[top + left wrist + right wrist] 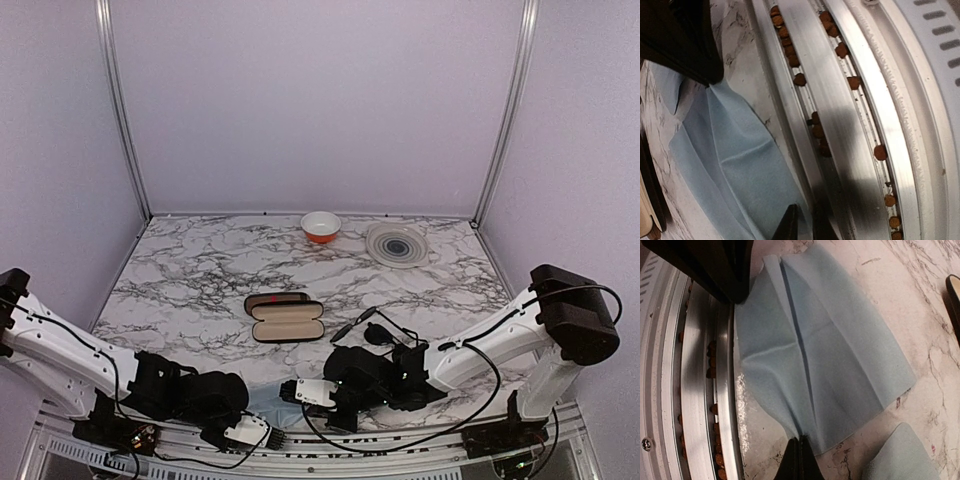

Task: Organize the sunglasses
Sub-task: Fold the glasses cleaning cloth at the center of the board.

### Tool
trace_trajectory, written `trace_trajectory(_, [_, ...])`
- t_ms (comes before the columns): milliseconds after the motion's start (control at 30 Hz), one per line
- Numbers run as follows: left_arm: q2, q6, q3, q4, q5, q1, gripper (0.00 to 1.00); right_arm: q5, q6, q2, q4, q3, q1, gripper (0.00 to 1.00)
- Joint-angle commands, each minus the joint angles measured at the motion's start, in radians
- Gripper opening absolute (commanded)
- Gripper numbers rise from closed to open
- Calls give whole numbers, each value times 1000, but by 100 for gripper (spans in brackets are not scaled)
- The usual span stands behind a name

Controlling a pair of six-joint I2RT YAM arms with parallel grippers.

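Note:
The sunglasses (378, 333), thin black frame and dark lenses, lie on the marble just right of the open case (287, 320). No gripper touches them. A light blue cloth (263, 398) is spread at the table's near edge between both grippers. My right gripper (801, 452) is shut on one edge of this cloth (820, 355). My left gripper (805, 225) stands at the opposite corner by the metal rail. Its jaws are a narrow gap apart, with the cloth's (730, 150) edge between them.
An orange-and-white bowl (320, 226) and a grey ringed plate (397, 244) sit at the back. The aluminium rail (840, 100) runs along the near table edge. A second bit of blue cloth (900, 455) shows at the right wrist view's lower right.

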Motion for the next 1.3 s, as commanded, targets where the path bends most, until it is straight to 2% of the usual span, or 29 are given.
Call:
trace_trajectory(0, [40, 11, -4, -27, -50, 5, 2, -4, 2, 6, -13, 1, -9, 0])
trace_trajectory(267, [30, 26, 10, -6, -82, 7, 0, 6, -14, -18, -40, 18, -10, 0])
trace_trajectory(600, [-160, -37, 21, 11, -55, 9, 0, 38, -16, -128, -101, 22, -10, 0])
trace_trajectory(967, [-278, -80, 99, 0, -48, 9, 0, 68, -31, -263, -236, 79, -10, 0])
trace_trajectory(1267, [-392, -116, 136, -33, -12, 9, 0, 17, -30, -373, -346, 133, -10, 0])
